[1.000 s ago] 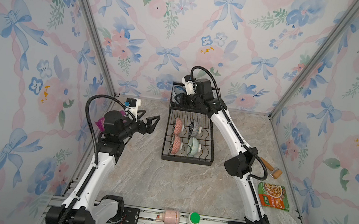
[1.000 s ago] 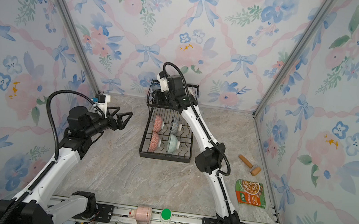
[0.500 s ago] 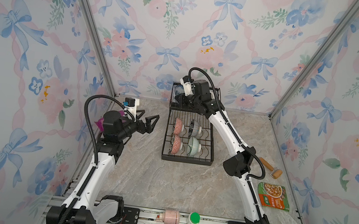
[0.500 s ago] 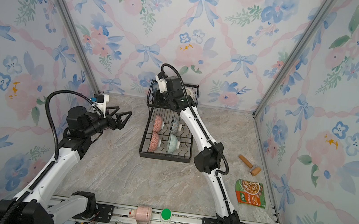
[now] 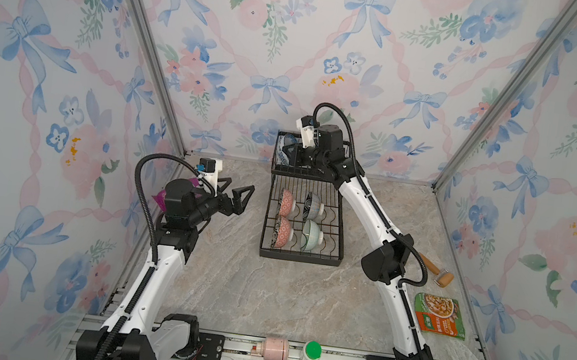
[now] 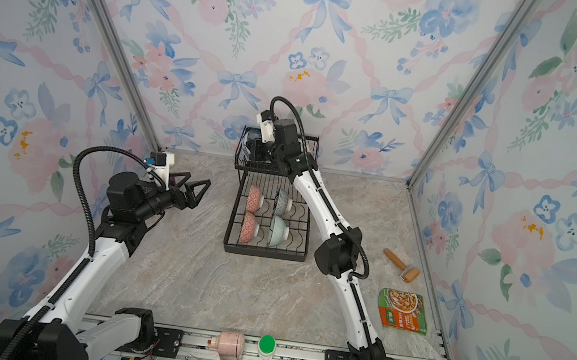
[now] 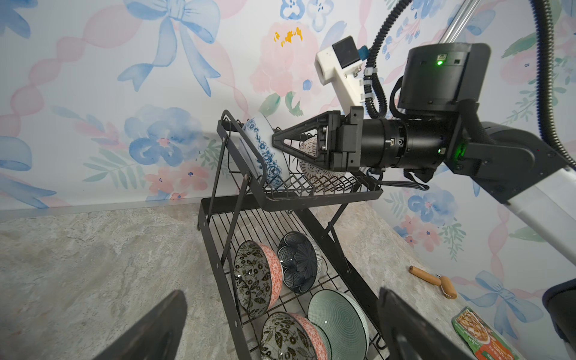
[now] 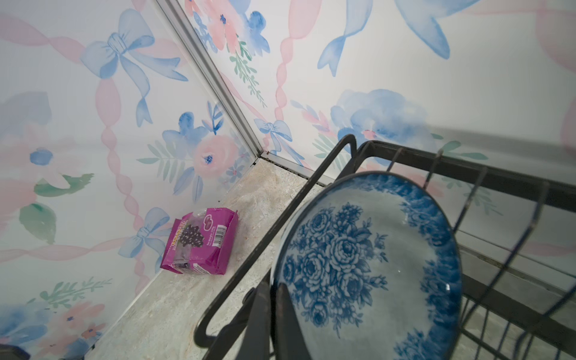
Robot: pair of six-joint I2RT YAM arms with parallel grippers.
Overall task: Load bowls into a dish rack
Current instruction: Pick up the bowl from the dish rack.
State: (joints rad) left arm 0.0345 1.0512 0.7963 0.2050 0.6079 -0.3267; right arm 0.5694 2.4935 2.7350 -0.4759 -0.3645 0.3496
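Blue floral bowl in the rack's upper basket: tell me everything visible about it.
The blue floral bowl is glazed white ceramic: blue rose cluster inside, blue band round the rim, blue flowers outside. It stands on edge in the dish rack's upper basket, leaning toward the end rail, beside a lattice-patterned bowl. The right gripper is shut on its rim, one finger each side.

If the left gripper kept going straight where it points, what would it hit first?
Likely the side frame of the dish rack, then a pink-backed bowl behind it. Nothing stands before the left gripper sooner, though height is unclear.
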